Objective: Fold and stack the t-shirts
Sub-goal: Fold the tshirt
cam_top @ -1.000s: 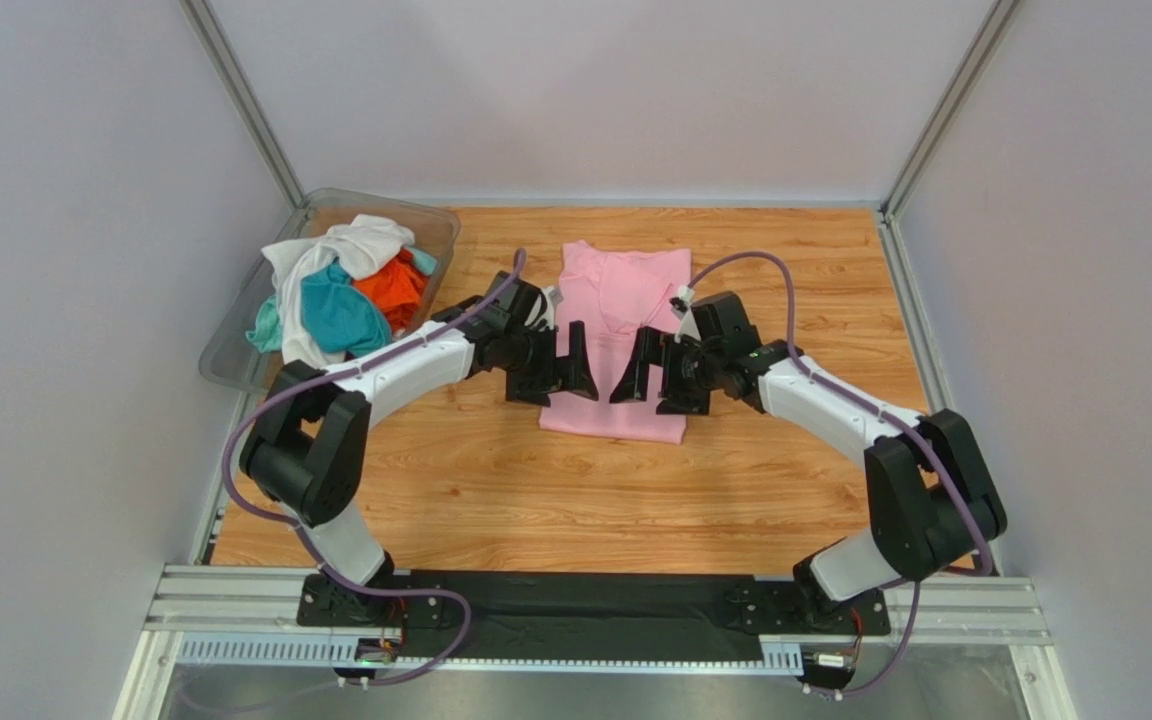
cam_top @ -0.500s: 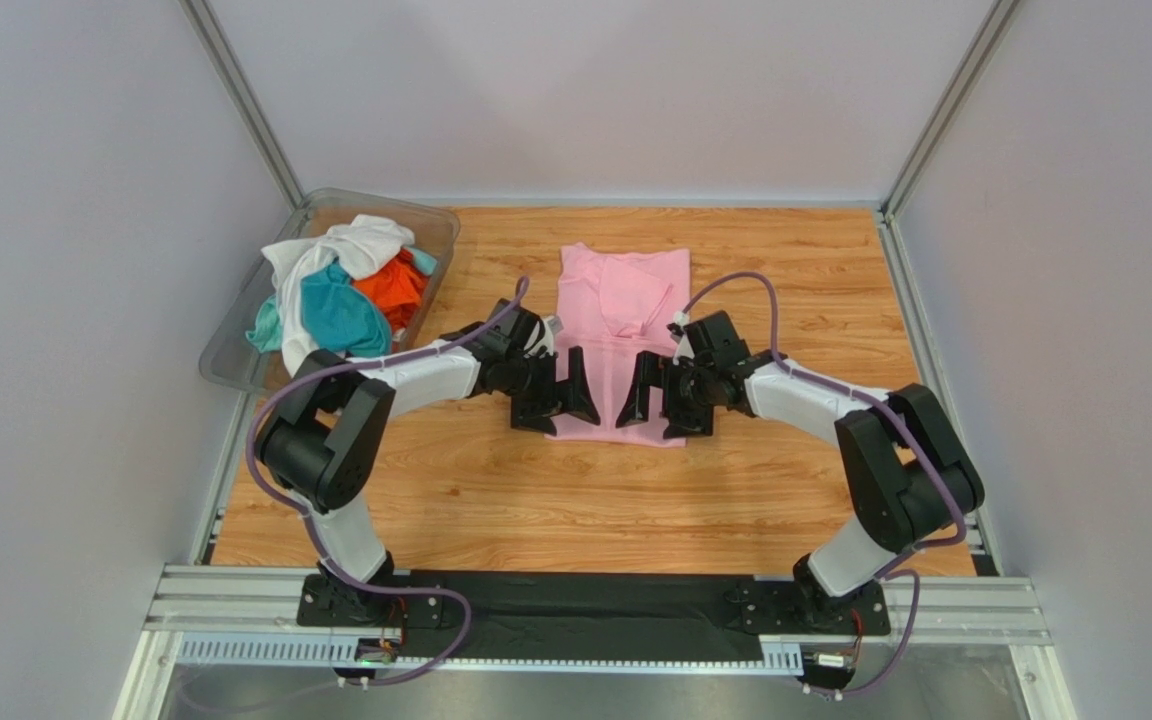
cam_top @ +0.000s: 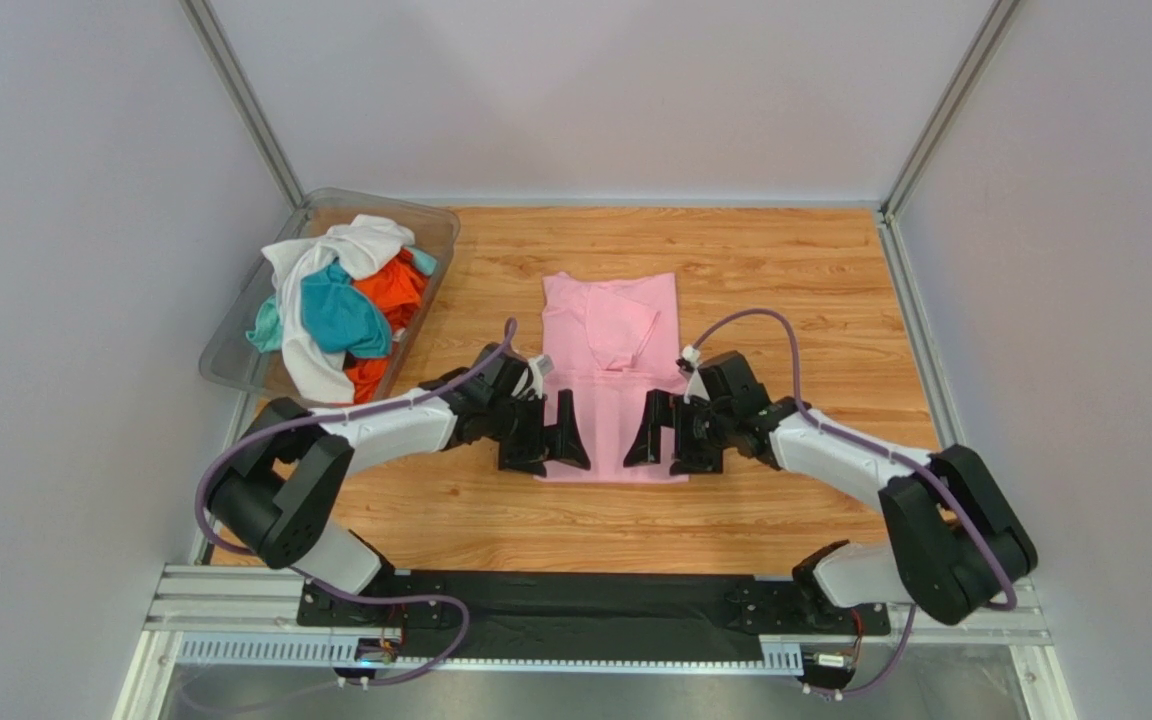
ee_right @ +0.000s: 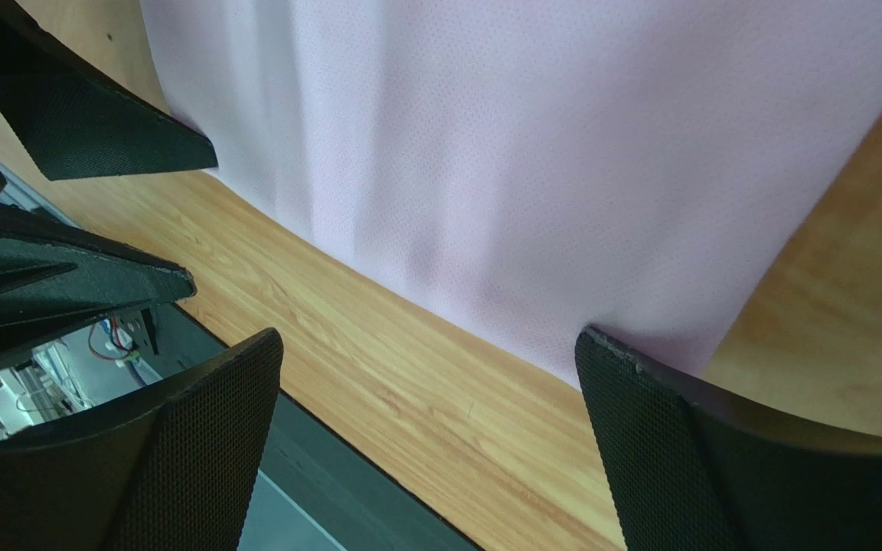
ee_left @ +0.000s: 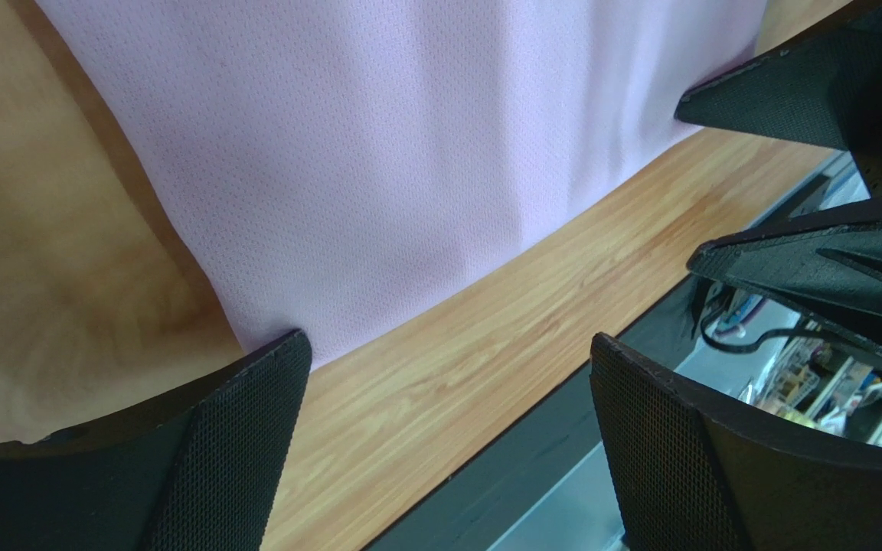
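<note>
step: folding the pink shirt (cam_top: pixel 609 338), flat mid-table (cam_top: pixel 793 278), sides already tucked into a narrow strip. left claw (cam_top: pixel 548 447) and right claw (cam_top: pixel 669 447) sit low over its near end, both wide open, holding nothing.

next, my guess: pinch the near corners, all layers, lift in sync, carry the hem toward the collar.

top view gives the full shirt outline plus the pile (cam_top: pixel 330 300) of white, teal and orange shirts in the bin (cam_top: pixel 231 348) far left, but the claws hide parts near the hem's corners. wrist views show the hem (ee_left: pixel 434 287) and one finger (ee_left: pixel 239 459) at each corner, touching or just short.
</note>
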